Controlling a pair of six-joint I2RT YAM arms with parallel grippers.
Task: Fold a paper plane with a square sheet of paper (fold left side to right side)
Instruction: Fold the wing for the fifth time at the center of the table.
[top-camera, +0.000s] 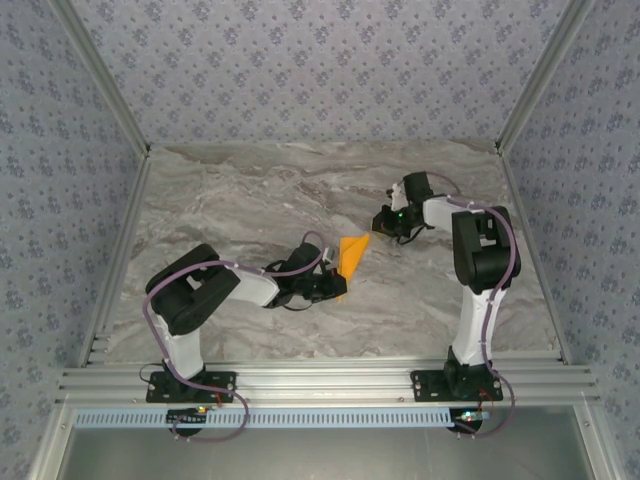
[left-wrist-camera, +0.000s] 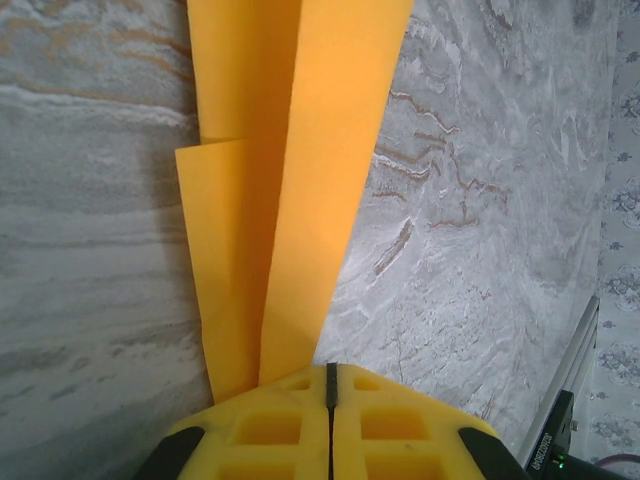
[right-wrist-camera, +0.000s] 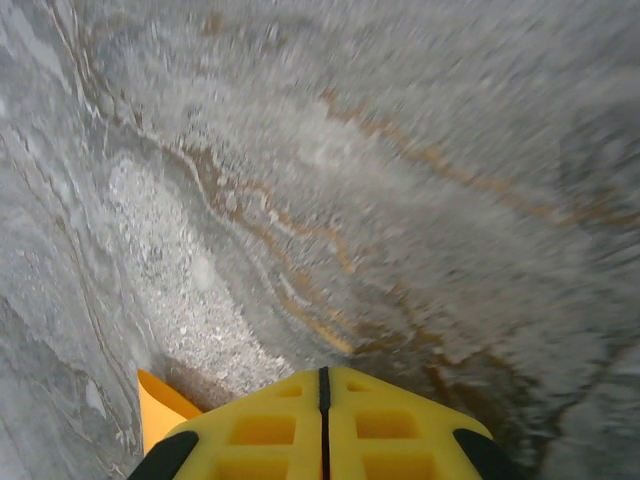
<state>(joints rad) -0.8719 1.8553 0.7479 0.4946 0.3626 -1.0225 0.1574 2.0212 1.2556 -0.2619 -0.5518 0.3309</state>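
The left gripper (top-camera: 335, 287) is reaching across the grey marble-patterned table (top-camera: 240, 200) with its yellow fingers (left-wrist-camera: 270, 430) pressed fully together. Their tips are meeting the narrow end of the thin, bright-orange folded sheet of paper (top-camera: 351, 254), which is fanning away from them in long creased layers. Whether they are pinching it or only pressing on it, I cannot tell. The right gripper (top-camera: 383, 226) is sitting just beside the sheet's far pointed corner, its jaws likewise closed and gripping nothing.
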